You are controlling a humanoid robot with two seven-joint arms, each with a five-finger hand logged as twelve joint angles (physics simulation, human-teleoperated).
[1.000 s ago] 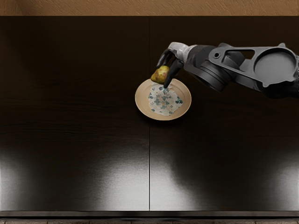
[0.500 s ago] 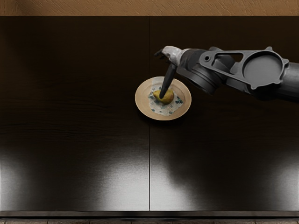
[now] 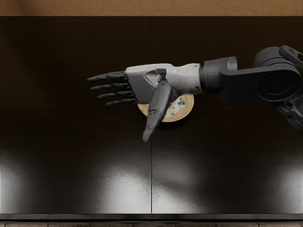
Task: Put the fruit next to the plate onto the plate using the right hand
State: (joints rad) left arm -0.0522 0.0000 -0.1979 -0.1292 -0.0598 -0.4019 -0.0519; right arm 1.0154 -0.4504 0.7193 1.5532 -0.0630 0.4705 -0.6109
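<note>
The right hand (image 3: 142, 87) reaches in from the right on its grey arm (image 3: 246, 80) and hangs flat above the dark table (image 3: 71, 165). It is empty, palm turned sideways, its four fingers (image 3: 106, 87) stretched out and spread toward the left. The thumb (image 3: 156, 111) points down and toward the near edge. Directly beneath the palm and thumb lies the tan plate (image 3: 179, 111), of which only the right and near rim and a patch of its speckled centre show. The fruit is not visible from here. The hand covers most of the plate, so I cannot tell whether it lies there.
</note>
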